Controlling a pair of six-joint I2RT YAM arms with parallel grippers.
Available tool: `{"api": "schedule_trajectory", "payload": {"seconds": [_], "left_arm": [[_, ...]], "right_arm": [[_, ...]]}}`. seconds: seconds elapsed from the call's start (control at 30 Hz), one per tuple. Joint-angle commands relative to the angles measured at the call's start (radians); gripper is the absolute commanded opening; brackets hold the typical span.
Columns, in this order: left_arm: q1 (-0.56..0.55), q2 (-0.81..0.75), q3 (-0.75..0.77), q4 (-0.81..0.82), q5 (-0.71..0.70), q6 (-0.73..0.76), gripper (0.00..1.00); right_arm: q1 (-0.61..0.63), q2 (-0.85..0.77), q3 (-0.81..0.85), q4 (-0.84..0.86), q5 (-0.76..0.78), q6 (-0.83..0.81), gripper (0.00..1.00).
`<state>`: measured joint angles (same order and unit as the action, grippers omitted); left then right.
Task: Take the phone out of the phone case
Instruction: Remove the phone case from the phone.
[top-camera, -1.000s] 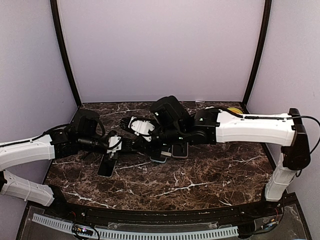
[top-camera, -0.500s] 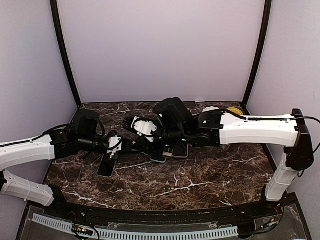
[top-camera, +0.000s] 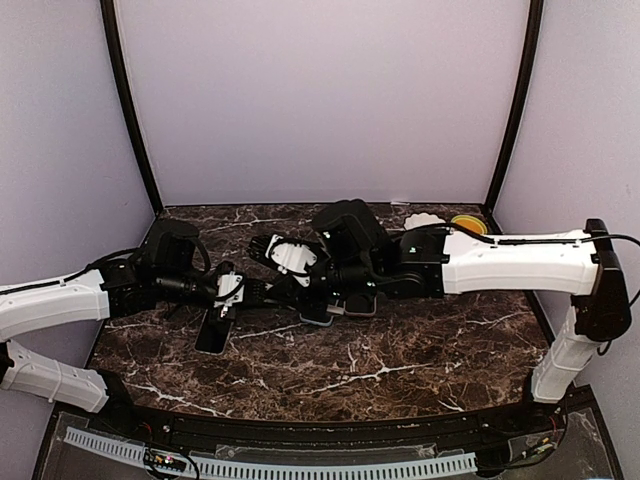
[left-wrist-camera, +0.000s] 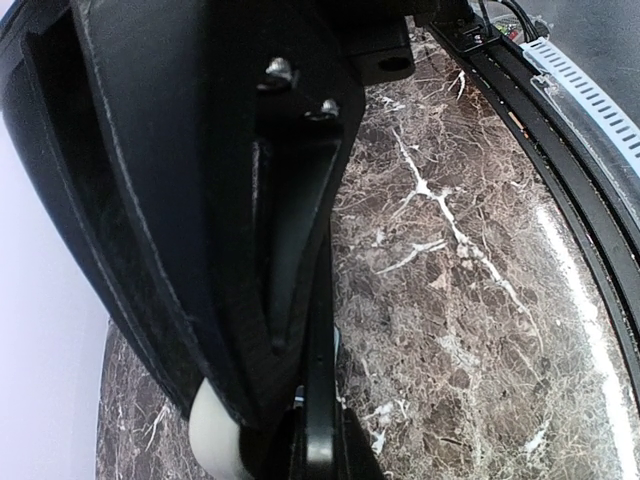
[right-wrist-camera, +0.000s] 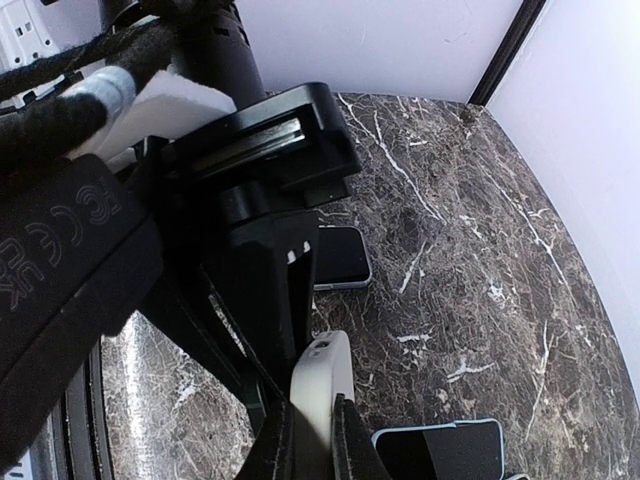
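The phone and its white case are held between my two grippers, above the marble table (top-camera: 400, 350) left of centre. My left gripper (top-camera: 258, 290) is shut on the thin black phone edge (left-wrist-camera: 320, 400), seen end-on between its fingers (left-wrist-camera: 322, 456). The white case's rounded corner (left-wrist-camera: 215, 450) shows beside it. My right gripper (top-camera: 296, 284) is shut on the white case rim (right-wrist-camera: 322, 385), pinched between its fingertips (right-wrist-camera: 311, 445). The left gripper's black body fills the space just behind the case. How far the phone sits in the case is hidden.
Three other phones lie flat on the table: a dark one (top-camera: 213, 330) at front left, and two (top-camera: 318, 315) (top-camera: 360, 302) below the right gripper. Blue-edged phones (right-wrist-camera: 340, 257) (right-wrist-camera: 440, 450) show below the right wrist. A yellow object (top-camera: 465, 222) and a white one (top-camera: 425, 218) sit at the back right.
The right arm has shifted slightly to the right with the case in its grip. The left arm has stayed in place.
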<state>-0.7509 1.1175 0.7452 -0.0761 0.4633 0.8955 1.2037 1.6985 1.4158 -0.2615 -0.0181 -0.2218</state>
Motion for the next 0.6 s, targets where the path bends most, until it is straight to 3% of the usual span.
{"api": "schedule_trajectory", "payload": {"seconds": [0.0, 0.57], "left_arm": [[0.068, -0.069, 0.008, 0.096, -0.148, -0.01, 0.0], [0.081, -0.092, 0.0, 0.096, -0.154, 0.007, 0.0]], "right_arm": [[0.015, -0.045, -0.06, -0.237, 0.009, 0.045, 0.0], [-0.046, -0.107, -0.131, -0.253, 0.08, 0.091, 0.0]]}}
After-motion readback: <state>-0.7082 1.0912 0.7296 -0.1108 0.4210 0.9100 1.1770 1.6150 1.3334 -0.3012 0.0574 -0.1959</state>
